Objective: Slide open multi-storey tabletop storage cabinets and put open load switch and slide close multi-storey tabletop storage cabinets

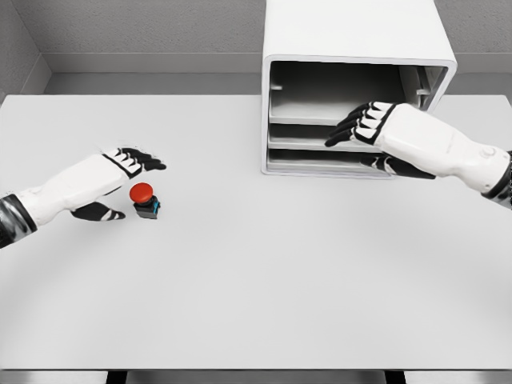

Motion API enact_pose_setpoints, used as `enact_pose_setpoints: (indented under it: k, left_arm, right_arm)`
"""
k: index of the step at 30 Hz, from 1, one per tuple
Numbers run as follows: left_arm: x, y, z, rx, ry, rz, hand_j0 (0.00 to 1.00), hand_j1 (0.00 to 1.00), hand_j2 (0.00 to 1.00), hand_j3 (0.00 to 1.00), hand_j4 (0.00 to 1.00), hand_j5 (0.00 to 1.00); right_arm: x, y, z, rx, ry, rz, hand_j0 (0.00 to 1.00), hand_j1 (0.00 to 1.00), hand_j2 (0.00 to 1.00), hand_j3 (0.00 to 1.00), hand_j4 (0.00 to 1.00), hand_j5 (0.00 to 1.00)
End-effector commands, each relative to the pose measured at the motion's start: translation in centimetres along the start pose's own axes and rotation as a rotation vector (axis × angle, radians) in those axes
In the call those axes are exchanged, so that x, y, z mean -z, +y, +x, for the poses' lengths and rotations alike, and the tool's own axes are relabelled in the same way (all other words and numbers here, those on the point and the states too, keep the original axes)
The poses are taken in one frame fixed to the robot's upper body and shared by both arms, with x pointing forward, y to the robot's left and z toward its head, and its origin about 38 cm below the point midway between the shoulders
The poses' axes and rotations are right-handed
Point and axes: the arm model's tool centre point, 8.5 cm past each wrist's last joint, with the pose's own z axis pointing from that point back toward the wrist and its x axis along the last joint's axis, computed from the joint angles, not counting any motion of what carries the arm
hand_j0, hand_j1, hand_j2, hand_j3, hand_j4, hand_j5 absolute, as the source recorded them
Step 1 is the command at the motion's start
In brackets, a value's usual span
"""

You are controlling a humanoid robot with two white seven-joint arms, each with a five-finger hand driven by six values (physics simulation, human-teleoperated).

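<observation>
The load switch (pixel 144 198), with a red round cap on a dark teal base, stands upright on the table at the left. My left hand (pixel 122 182) is around it from the left, fingers spread above and thumb below, not closed on it. The white multi-storey cabinet (pixel 352 32) stands at the back right with its front showing open shelves or drawers (pixel 320 108). My right hand (pixel 360 132) reaches in from the right, its black fingertips on the front edge of the middle level, thumb lower at the bottom level.
The white table (pixel 256 280) spreads wide in front of both arms. A grey wall runs behind the cabinet. The table's front edge lies near the bottom of the picture.
</observation>
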Motion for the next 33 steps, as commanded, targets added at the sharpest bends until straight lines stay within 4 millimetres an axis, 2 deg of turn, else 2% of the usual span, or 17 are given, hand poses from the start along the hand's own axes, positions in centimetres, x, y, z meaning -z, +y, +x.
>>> enact_pose_setpoints:
  k: [1, 3, 12, 13, 22, 33]
  left_arm:
    - [0.2, 0.4, 0.6, 0.009, -0.017, 0.009, 0.91, 0.91, 0.91, 0.91, 0.91, 0.91]
    - [0.4, 0.2, 0.9, 0.009, -0.028, 0.002, 0.88, 0.88, 0.88, 0.88, 0.88, 0.88]
    - [0.5, -0.4, 0.3, -0.003, -0.012, -0.015, 0.85, 0.85, 0.85, 0.85, 0.85, 0.85]
    - [0.6, -0.6, 0.4, -0.007, -0.015, -0.021, 0.82, 0.82, 0.82, 0.82, 0.82, 0.82]
    - [0.9, -1.7, -0.4, -0.022, 0.003, -0.053, 0.81, 0.81, 0.81, 0.81, 0.81, 0.81]
    - [1.7, -2.0, -0.5, -0.018, 0.002, -0.074, 0.79, 0.79, 0.79, 0.79, 0.79, 0.79]
  right_arm:
    - [0.7, 1.0, 0.1, 0.037, -0.007, -0.01, 0.73, 0.73, 0.73, 0.73, 0.73, 0.73]
    - [1.3, 1.5, -0.5, 0.053, -0.003, -0.005, 0.73, 0.73, 0.73, 0.73, 0.73, 0.73]
    - [3.7, 3.2, -4.1, 0.119, 0.058, 0.012, 0.77, 0.77, 0.77, 0.77, 0.77, 0.77]
    - [4.1, 3.4, -4.4, 0.129, 0.062, 0.017, 0.77, 0.77, 0.77, 0.77, 0.77, 0.77]
    - [5.3, 4.3, -5.2, 0.164, 0.075, 0.017, 0.77, 0.77, 0.77, 0.77, 0.77, 0.77]
    - [5.9, 4.9, -7.9, 0.203, 0.137, 0.038, 0.78, 0.78, 0.78, 0.78, 0.78, 0.78]
